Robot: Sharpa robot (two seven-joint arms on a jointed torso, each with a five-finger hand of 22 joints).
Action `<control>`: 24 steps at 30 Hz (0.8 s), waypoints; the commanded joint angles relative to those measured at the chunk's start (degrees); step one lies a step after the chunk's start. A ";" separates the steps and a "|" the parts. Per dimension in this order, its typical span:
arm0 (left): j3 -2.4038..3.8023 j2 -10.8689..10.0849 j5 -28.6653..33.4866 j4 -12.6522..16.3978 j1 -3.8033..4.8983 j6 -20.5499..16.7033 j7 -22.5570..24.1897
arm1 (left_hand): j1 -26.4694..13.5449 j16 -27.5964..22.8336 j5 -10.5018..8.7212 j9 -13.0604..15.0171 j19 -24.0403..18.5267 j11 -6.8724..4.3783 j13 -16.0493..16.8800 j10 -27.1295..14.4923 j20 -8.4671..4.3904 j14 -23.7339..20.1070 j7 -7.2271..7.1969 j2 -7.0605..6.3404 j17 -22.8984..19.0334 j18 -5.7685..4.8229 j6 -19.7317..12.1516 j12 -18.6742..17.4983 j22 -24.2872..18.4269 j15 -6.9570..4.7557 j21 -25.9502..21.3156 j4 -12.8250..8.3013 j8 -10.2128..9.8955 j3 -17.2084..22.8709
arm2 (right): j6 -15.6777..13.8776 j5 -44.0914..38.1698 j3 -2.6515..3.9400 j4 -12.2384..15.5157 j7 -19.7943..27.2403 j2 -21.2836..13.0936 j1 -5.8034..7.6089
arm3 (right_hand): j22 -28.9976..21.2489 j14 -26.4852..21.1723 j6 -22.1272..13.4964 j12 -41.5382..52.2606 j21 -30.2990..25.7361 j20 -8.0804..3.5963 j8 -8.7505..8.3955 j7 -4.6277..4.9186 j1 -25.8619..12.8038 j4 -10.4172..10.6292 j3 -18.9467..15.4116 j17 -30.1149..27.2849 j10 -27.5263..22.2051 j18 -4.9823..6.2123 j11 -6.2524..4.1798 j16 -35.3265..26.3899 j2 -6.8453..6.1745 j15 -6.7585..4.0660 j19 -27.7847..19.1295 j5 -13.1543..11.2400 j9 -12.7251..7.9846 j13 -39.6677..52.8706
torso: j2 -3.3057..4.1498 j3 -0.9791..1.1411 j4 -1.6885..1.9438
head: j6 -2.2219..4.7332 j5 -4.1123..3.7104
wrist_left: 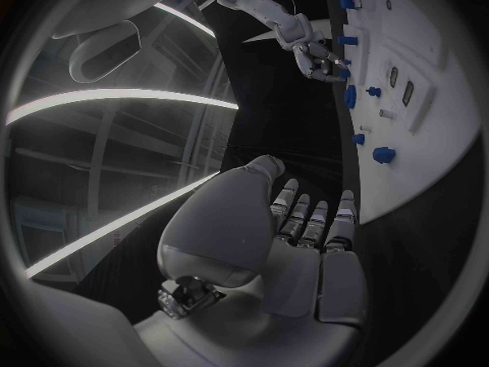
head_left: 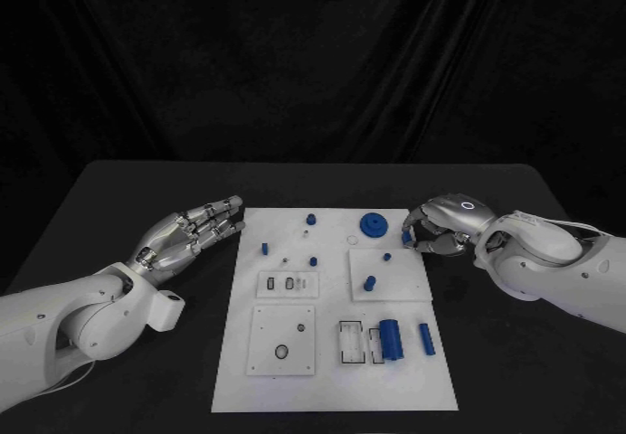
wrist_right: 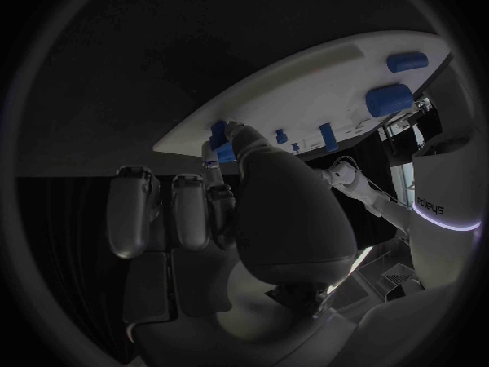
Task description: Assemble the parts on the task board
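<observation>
Both hands flank our task board (head_left: pixel 333 380): our right hand (head_left: pixel 441 228), upper right, pinches a small blue part (head_left: pixel 407 238), apparently for seating; our left hand (head_left: pixel 194 237) waits, fingers apart.

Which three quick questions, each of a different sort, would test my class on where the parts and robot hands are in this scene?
1. True or false: the left robot hand holds a blue part.
2. Where on the task board is the round blue disc? A: by the far edge, close to the right robot hand. B: in the near corner on the robot's left side. C: off the board, on the table.
3. Fill in: the two longest blue cylinders lie on the board's ___ half (near or far from the robot).

Key: 1 false; 2 A; 3 near.
</observation>
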 commanded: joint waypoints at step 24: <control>0.03 0.32 0.04 -0.32 0.01 0.82 12.64 | 0.02 0.21 0.19 0.08 0.46 0.44 0.07 -0.05 0.11 0.28 0.29 0.57 0.06 1.08 0.30 0.29 0.08 0.15 0.28 -0.29 0.35 0.02 | 1.23 -1.36 0.02 -0.71 -2.68 0.60 -0.85 | 2.73 1.39 -8.18 -0.81 -2.84 0.10 -4.35 0.68 -1.41 -0.13 -0.15 -0.11 4.80 1.10 -0.30 -2.16 -1.24 -0.36 -1.57 -11.31 -1.56 13.87 | 0.00 -0.08 0.04 | -0.09 -0.18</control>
